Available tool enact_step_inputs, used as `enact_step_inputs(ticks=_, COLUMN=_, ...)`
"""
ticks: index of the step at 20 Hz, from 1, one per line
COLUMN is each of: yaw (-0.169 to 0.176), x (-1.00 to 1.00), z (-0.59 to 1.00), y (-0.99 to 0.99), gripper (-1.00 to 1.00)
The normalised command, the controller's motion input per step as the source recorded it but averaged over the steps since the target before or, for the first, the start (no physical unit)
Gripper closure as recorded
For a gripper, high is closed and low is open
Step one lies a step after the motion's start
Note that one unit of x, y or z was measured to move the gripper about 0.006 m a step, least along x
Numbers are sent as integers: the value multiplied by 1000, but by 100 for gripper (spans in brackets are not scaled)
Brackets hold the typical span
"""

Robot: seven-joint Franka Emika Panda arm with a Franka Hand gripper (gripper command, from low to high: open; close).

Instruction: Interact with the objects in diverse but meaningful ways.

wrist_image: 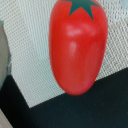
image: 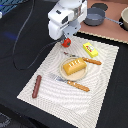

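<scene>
My gripper (image: 65,39) hangs over the far edge of the woven placemat (image: 55,100), shut on the red tomato (image: 66,43). In the wrist view the tomato (wrist_image: 77,47) fills most of the picture, green stem cap showing, with the mat (wrist_image: 30,45) and dark table beneath it; one of my fingers shows at the left edge there. The orange-yellow bread loaf (image: 74,66) lies on the round tan plate (image: 83,76) at the mat's middle. The yellow block (image: 90,49) sits at the mat's far side towards the exterior view's right. The dark brown sausage (image: 37,86) lies near the mat's edge on the exterior view's left.
An orange-handled knife (image: 92,61) lies behind the plate and an orange-handled fork (image: 77,86) in front of it. A grey pot (image: 95,17) stands on the tan surface behind the mat, another vessel (image: 125,19) at the exterior view's right edge. A black cable loops at the left.
</scene>
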Motion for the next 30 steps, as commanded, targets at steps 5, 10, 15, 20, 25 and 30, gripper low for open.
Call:
enact_step_inputs(ticks=5, yaw=-24, x=-31, z=-404, y=1, gripper=100)
enact_step_inputs(ticks=10, yaw=-16, x=-7, z=-429, y=8, gripper=100)
enact_step_inputs(ticks=15, yaw=-6, x=-10, z=-507, y=33, gripper=100)
enact_step_inputs(ticks=20, yaw=0, x=0, z=-390, y=55, gripper=100)
enact_step_inputs(ticks=25, yaw=0, x=-6, z=-64, y=73, gripper=100)
enact_step_inputs(ticks=30, yaw=2, x=-29, z=95, y=39, gripper=-100)
